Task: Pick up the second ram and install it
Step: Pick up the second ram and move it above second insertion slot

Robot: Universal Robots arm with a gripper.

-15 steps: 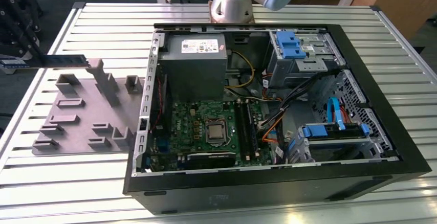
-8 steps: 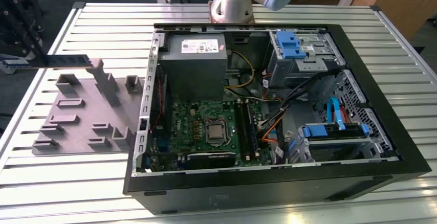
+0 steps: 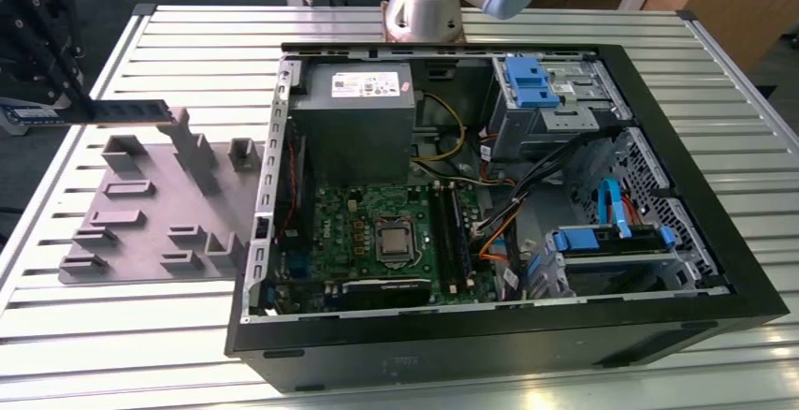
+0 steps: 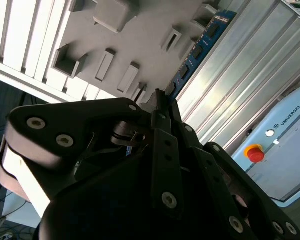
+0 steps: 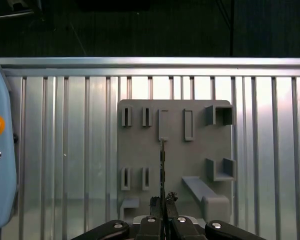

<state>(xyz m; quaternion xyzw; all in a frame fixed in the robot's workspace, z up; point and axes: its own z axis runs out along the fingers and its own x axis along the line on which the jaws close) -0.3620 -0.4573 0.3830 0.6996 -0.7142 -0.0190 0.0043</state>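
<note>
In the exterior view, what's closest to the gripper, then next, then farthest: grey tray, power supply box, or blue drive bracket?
1. Grey tray, just below the gripper, on the exterior view's left.
2. Power supply box, inside the case, near the middle.
3. Blue drive bracket, toward the exterior view's right.

**Open desktop case and held memory stick on a slatted table**

At the exterior view's left, the gripper (image 3: 60, 101) grips the second ram (image 3: 125, 109) near its middle, the stick lying level with one end over the far edge of a grey fixture plate (image 3: 138, 213). Beside the plate, on the slatted aluminium table (image 3: 187, 45), lies an open computer case (image 3: 500, 344), showing a green motherboard (image 3: 343, 218), its processor socket (image 3: 393, 240), a grey power supply (image 3: 355, 120) and a blue drive bracket (image 3: 534, 82). The arm's base (image 3: 422, 12) stands behind the case.
</note>
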